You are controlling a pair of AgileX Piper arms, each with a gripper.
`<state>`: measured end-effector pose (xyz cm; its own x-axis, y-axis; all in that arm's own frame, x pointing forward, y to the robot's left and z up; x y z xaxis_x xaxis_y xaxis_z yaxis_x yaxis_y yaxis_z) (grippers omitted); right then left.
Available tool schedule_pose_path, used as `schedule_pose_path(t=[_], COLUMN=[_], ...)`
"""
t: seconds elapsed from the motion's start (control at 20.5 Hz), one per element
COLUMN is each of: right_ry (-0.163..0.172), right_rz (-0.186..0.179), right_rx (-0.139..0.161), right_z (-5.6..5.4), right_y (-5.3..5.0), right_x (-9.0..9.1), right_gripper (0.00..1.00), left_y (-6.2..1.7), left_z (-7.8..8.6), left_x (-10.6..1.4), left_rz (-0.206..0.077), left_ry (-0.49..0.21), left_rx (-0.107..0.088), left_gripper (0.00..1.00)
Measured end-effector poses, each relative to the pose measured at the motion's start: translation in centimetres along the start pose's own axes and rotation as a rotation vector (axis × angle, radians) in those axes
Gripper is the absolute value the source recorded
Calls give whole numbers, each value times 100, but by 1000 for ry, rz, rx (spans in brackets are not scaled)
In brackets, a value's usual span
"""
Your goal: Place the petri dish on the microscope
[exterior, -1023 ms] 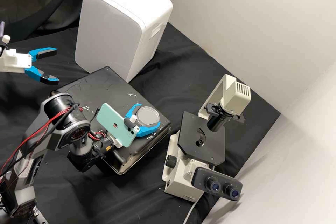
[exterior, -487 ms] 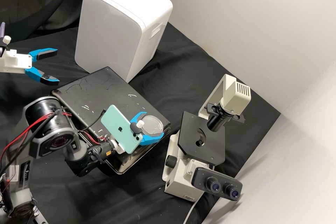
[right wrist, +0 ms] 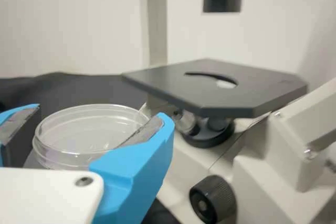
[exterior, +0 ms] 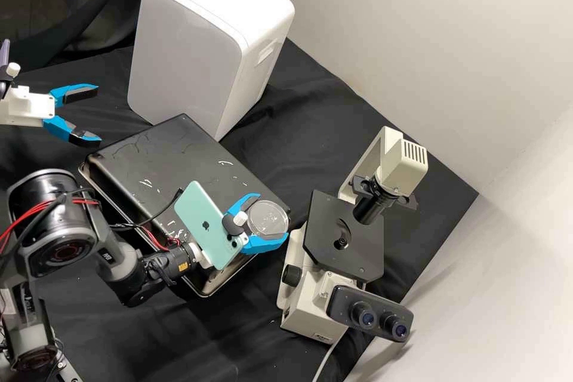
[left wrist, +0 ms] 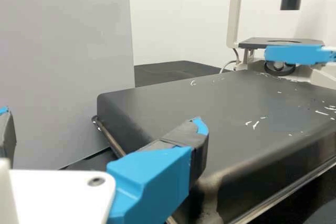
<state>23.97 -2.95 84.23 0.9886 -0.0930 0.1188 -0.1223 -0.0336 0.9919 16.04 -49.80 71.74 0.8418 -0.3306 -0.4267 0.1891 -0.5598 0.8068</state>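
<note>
Desk: black cloth under everything
White box: upright at the far side, behind the black slab
Microscope: to the right, its black stage level
Black slab: flat between box and microscope
Right tool: pinching the petri dish by its rim, over the slab's corner nearest the microscope
Left tool: fingers spread, near the slab's left corner
Petri dish: clear, lifted, just beside the stage, not on it
</note>
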Motion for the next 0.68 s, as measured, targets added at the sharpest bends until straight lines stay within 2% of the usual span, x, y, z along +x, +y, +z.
schedule_pose_path(t=[0.1,0.44,0.68], right_ry=[9,8,10], right_rz=[26,106,116], right_rx=[4,50,59], right_z=[-19,8,12], right_y=[71,295,325], right_x=[-33,-125,-129], right_gripper=[0,0,0], left_y=[0,0,0], left_z=[0,0,0], left_x=[0,0,0], left_rz=[0,0,0], left_ry=[0,0,0], left_rx=[0,0,0], left_gripper=[100,100,100])
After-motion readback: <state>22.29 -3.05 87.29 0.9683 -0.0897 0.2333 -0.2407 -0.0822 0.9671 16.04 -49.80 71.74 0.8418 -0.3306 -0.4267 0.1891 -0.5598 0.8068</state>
